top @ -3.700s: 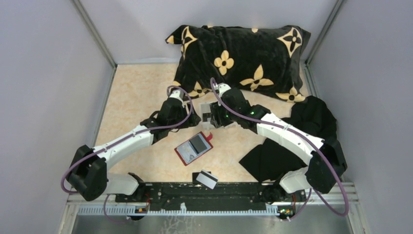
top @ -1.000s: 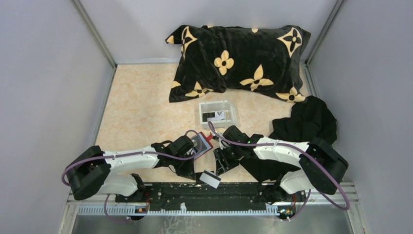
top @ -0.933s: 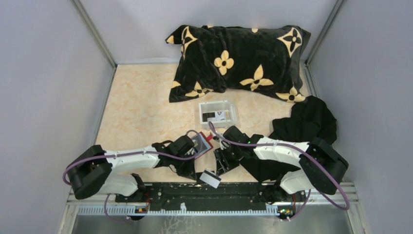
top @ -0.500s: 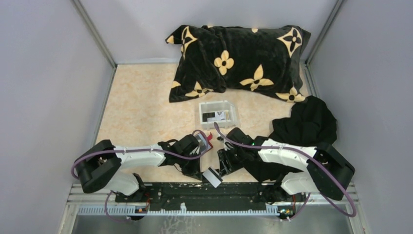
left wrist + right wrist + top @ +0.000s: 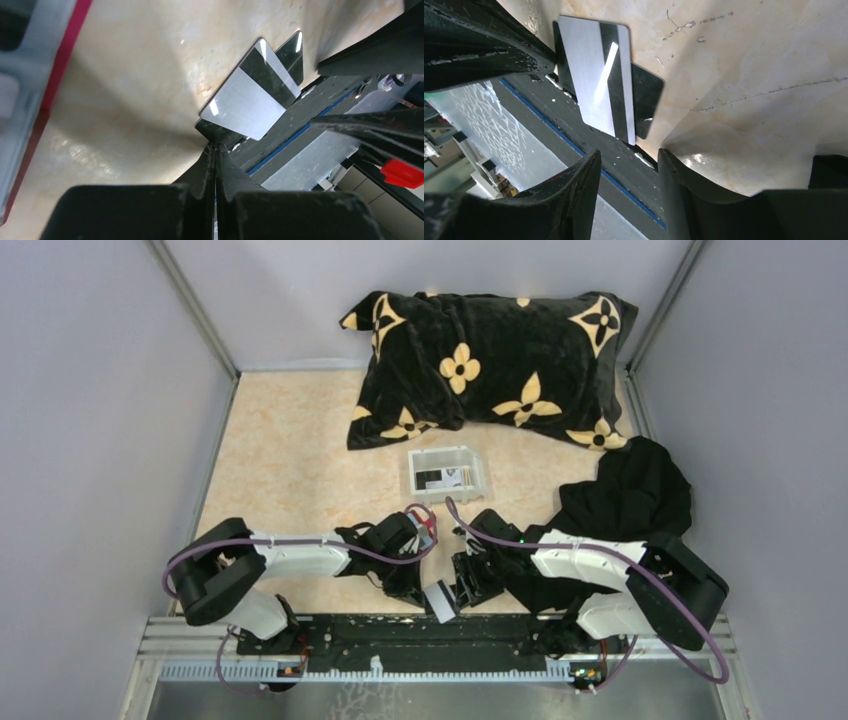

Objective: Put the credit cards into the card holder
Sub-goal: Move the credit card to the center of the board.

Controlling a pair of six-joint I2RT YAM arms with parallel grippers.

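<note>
Two stacked credit cards lie at the table's front edge: a silver one with a black band point(image 5: 250, 95) point(image 5: 596, 75) point(image 5: 440, 601) on top of a black one point(image 5: 647, 100) point(image 5: 294, 59). They overhang the black rail. My left gripper point(image 5: 216, 144) point(image 5: 418, 590) is shut and empty, its tips at the silver card's near corner. On the other side my right gripper point(image 5: 629, 155) point(image 5: 463, 592) is open, its fingers just short of the cards' overhanging end. The red card holder point(image 5: 56, 65) point(image 5: 427, 532) lies behind the left gripper, mostly hidden. More cards rest in the white tray point(image 5: 447, 472).
A black and gold pillow point(image 5: 490, 355) fills the back of the table. Crumpled black cloth point(image 5: 625, 495) lies at the right, under the right arm. The black rail point(image 5: 589, 145) and metal frame run along the front edge.
Both grippers came from the white tray down to the front edge and closed in on the cards from either side. The silver card has turned and shifted slightly right.
</note>
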